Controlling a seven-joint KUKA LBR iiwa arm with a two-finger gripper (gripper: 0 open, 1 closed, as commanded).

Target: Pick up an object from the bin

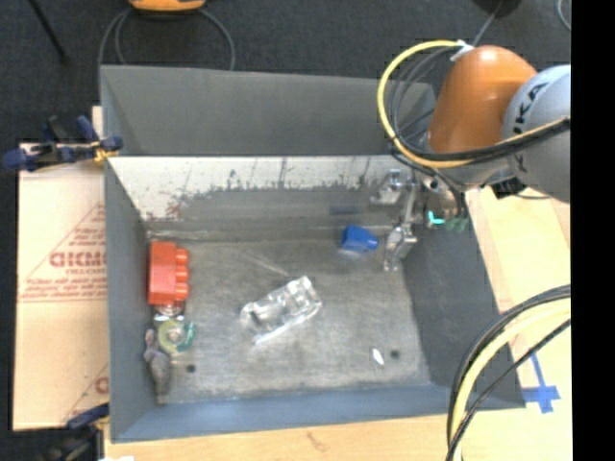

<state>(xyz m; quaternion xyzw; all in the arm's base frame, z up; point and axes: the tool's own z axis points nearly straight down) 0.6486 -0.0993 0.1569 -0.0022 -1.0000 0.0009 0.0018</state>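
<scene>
At the back-right of the bin [240,113], the gripper [398,243] hangs low off the orange-capped wrist. The arm comes in from the right, so it sits close to that wall. Open or shut? Can't tell from this angle, and nothing visibly gripped.

Just left of it, near touching: a small blue block [357,240], compact and chunky, lying alone on the floor by the back wall. It's the closest obj, w/ clear room around it, prob. an easy grab.

Further left and toward the front is a clear plastic piece [282,308]. Far left are a red block [167,273] and a small heap of bits [168,342].
</scene>
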